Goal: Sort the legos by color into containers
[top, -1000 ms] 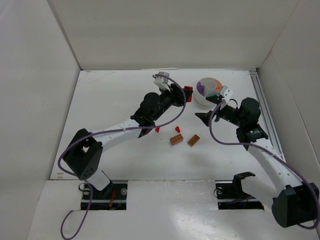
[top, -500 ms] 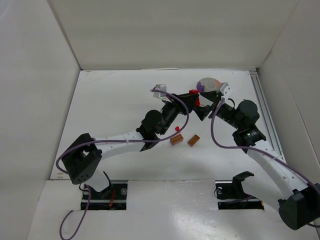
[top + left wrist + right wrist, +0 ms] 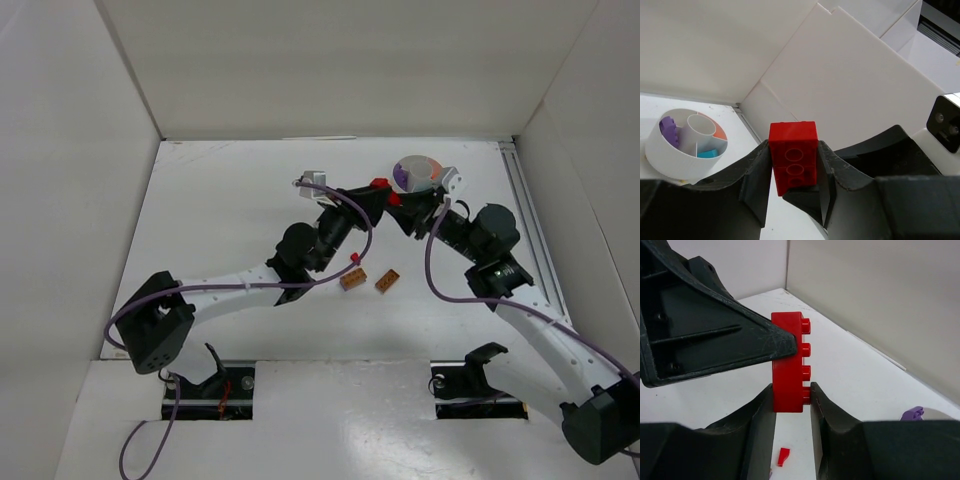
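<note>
A red lego brick (image 3: 386, 191) hangs in the air just left of the round white tub of containers (image 3: 405, 187). My left gripper (image 3: 794, 167) is shut on the red brick (image 3: 793, 152), gripping its two long sides. My right gripper (image 3: 792, 399) is closed on the lower end of the same brick (image 3: 787, 360), one finger flat on its back and the other against its studs. The left gripper's finger (image 3: 715, 340) presses the brick from the left in the right wrist view. The tub (image 3: 660, 152) holds a purple piece (image 3: 668, 131) and a teal piece (image 3: 707, 153).
Two brown bricks (image 3: 352, 280) (image 3: 387, 281) lie on the table below the grippers, with a small red piece (image 3: 354, 257) beside them, also seen under the right gripper (image 3: 783, 457). White walls enclose the table on three sides.
My left arm lifted the red brick a little. My right gripper swung left to meet it and closed from wide open onto the brick.
</note>
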